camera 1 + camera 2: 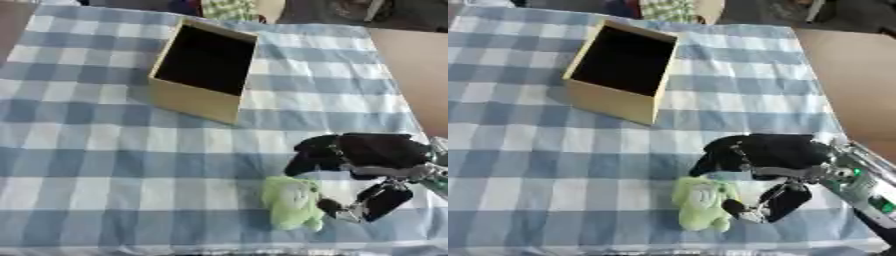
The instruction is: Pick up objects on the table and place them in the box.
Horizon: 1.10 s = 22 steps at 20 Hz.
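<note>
A light green soft toy [294,202] lies on the checked cloth near the front, right of the middle. My right hand [363,155] comes in from the right edge and hovers over and beside it, fingers bent down above the toy's top and the thumb [372,202] by its right side. The fingers do not close round the toy. The tan box [203,67] stands open and empty-looking farther back, left of the hand. My left hand shows in neither view.
The blue and white checked cloth [87,150] covers the table. Bare brown tabletop [420,70] shows at the right. Dark and patterned shapes lie beyond the far edge.
</note>
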Motion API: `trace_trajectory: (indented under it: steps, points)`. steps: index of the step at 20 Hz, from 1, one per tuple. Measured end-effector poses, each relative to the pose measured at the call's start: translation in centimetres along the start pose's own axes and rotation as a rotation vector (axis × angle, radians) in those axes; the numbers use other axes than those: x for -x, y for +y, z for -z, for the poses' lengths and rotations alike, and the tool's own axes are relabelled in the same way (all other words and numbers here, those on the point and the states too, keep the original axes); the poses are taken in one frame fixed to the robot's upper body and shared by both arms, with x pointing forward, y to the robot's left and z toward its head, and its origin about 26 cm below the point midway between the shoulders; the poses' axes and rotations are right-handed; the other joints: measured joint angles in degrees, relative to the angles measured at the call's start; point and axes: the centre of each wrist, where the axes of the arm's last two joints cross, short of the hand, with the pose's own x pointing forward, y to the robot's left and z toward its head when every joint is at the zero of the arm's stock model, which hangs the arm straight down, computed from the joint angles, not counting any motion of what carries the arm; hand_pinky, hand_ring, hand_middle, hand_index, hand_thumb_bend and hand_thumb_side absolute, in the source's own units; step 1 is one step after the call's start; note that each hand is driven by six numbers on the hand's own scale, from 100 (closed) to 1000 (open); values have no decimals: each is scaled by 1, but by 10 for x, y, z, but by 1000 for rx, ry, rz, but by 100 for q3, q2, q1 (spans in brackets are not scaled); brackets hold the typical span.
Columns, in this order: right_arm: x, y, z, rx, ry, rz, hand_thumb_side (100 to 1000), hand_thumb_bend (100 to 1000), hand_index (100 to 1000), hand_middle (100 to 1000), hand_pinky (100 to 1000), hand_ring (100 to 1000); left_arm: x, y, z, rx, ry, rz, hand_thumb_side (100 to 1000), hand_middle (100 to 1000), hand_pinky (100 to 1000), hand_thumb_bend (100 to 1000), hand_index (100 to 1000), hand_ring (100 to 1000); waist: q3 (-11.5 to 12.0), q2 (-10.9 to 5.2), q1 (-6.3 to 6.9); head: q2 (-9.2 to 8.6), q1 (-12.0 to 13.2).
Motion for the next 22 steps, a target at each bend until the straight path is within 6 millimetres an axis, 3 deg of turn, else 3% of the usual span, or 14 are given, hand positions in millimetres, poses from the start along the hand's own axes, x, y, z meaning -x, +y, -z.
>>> trace_trajectory:
  steps: [5,7,14,22]
  points:
    - [3,-11,-10,41,7,-11,275,100,975,825,939,836,1,-1,-2,12,9,5,826,619,355,100,657,545,-46,-62,-19,0,12]
    - [4,-14,-12,55,11,-22,345,100,978,827,941,838,1,-1,-3,15,14,6,827,619,355,100,657,545,-49,-77,-30,0,13]
    - [3,-10,-9,33,25,-22,748,100,982,836,945,846,2,-1,-4,27,17,7,826,619,354,100,658,545,-42,-90,-32,0,10]
    - [1,-7,-1,-26,84,-88,823,100,982,859,960,867,1,-1,-4,36,18,7,826,619,353,100,658,544,-29,-90,-31,0,10]
